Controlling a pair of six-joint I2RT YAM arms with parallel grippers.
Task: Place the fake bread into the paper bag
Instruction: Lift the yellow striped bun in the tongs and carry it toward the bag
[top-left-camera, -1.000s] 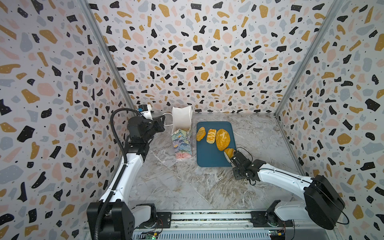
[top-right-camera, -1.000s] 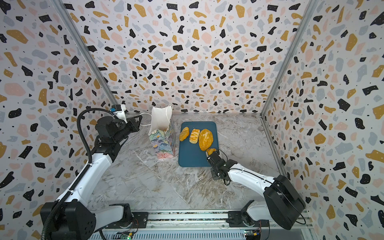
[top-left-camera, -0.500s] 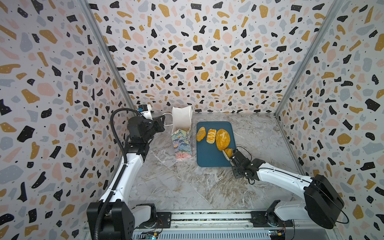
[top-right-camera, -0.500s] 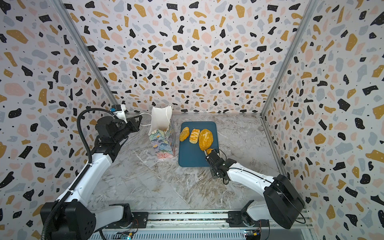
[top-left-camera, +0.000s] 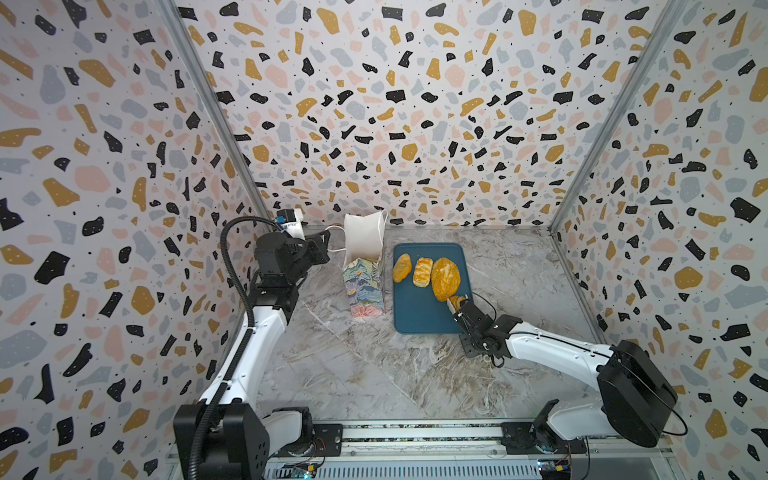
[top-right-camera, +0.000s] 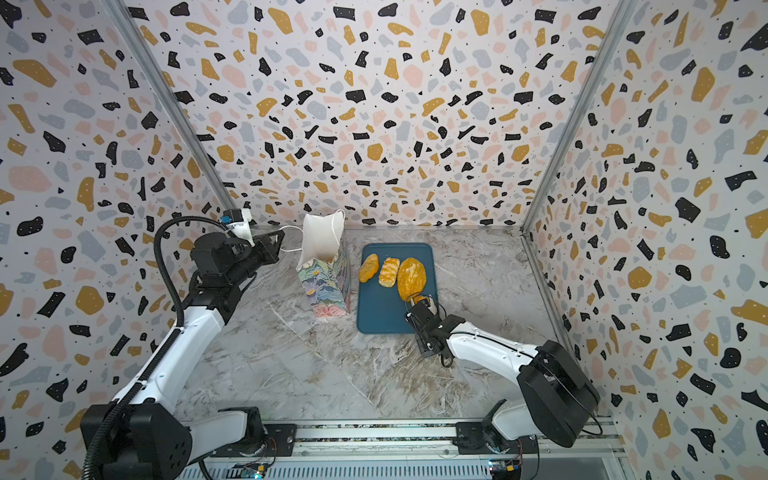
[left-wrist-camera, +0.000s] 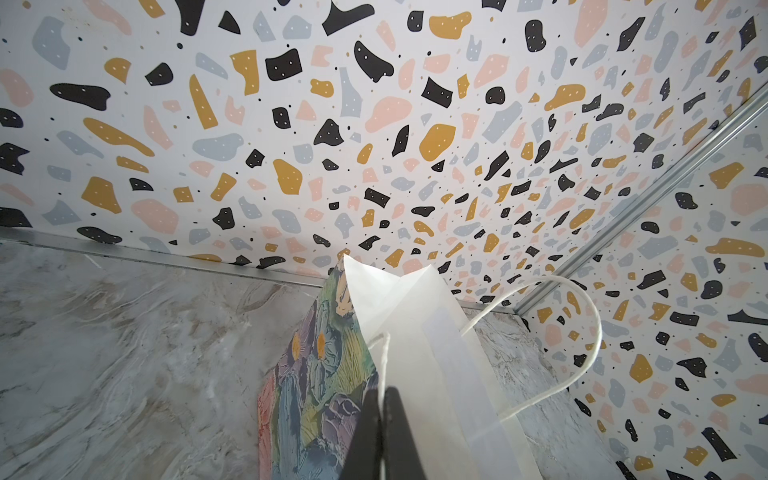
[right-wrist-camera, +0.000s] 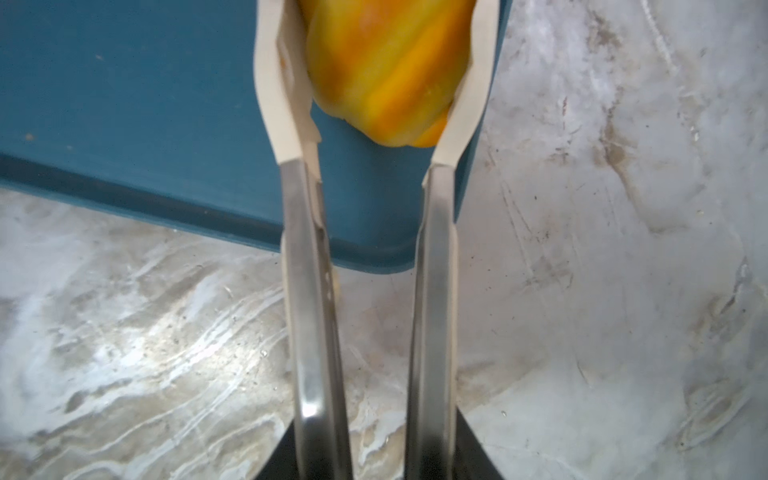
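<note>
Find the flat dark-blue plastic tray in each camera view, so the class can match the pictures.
Both top views: the flat dark-blue plastic tray lies centre, right of the floral paper bag.
Left wrist view: not in it; the bag shows instead.
Right wrist view: its corner lies under the fingers of the right gripper.
Shared landmark: the small golden-orange toy bread held at that corner.

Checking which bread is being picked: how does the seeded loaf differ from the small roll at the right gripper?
The seeded loaf is the largest piece; the small roll is far smaller. The loaf's crust is speckled; the roll shows orange-yellow bands. The loaf lies free; the right gripper clasps the roll. Both are over the blue tray.
</note>
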